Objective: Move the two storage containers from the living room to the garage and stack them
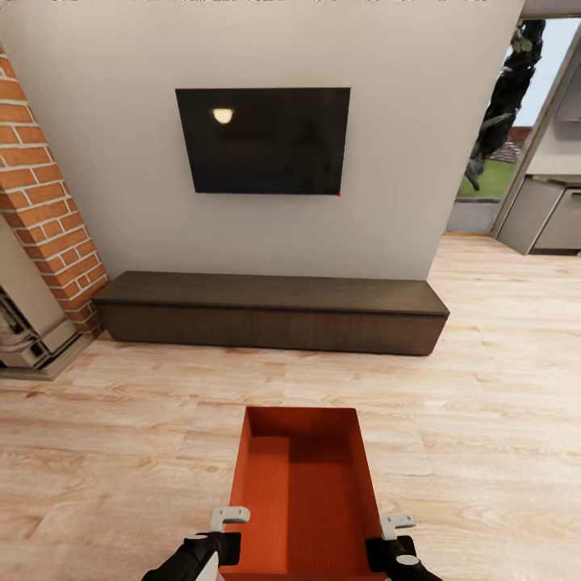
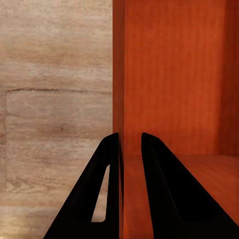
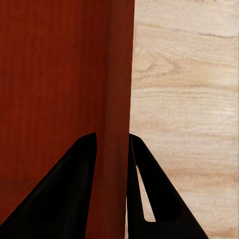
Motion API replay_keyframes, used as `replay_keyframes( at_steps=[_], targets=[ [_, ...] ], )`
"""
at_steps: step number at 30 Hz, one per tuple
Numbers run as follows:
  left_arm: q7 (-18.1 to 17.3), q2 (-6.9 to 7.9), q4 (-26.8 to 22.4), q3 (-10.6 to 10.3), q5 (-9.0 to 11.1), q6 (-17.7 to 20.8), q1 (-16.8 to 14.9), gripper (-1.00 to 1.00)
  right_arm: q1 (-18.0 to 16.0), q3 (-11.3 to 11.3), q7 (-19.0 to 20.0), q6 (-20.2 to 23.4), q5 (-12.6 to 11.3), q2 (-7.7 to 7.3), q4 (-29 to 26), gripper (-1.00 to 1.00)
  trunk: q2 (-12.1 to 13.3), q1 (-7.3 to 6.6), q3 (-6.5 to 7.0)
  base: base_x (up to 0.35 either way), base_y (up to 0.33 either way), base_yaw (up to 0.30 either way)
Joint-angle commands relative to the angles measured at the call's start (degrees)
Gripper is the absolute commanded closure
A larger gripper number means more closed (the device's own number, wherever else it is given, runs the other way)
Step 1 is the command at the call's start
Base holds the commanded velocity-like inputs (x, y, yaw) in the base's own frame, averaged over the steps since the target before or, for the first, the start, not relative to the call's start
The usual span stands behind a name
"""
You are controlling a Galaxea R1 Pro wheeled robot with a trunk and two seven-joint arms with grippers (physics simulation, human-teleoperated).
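Here, in the head view, one orange-red box [image 1: 303, 492] sits low and centred over the wood floor [image 1: 121, 420], open side up, its near end cut off by the frame edge. The left gripper [image 1: 228, 516] is at the box's left wall and the right gripper [image 1: 396, 524] at its right wall; only the light grey brackets and black gripper parts show there, so the grip itself is hard to judge.

The wrist views settle it. In the left wrist view one black finger [image 2: 152, 184] lies inside the box and the other outside, pinched on the thin wall [image 2: 118, 74]. The right wrist view shows the same: fingers [image 3: 69, 189] straddle the opposite wall [image 3: 119, 74] and clamp it.

Beyond the box stand a long dark cabinet [image 1: 270, 311], a black TV [image 1: 264, 139] on the wall, and a brick column [image 1: 44, 210] at left.
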Motion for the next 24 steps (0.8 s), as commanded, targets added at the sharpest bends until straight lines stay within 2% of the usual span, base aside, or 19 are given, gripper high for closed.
replay_keyframes(
  at_steps=[1, 24],
  targets=[
    [0.54, -0.02, -0.26, 0.28, -0.41, 0.35, -0.02, 1.00, -0.03, 0.07, -0.96, -0.33, -0.99, -0.02, 0.24, 1.00, -0.02, 0.00, 0.01, 0.000, 0.000, 0.000],
    [0.54, -0.02, -0.27, 0.01, -0.41, 0.23, -0.02, 1.00, -0.03, 0.06, -0.99, -0.31, -1.02, 0.00, 0.24, 1.00, -0.02, 0.00, 2.00, 0.000, 0.000, 0.000]
  ],
)
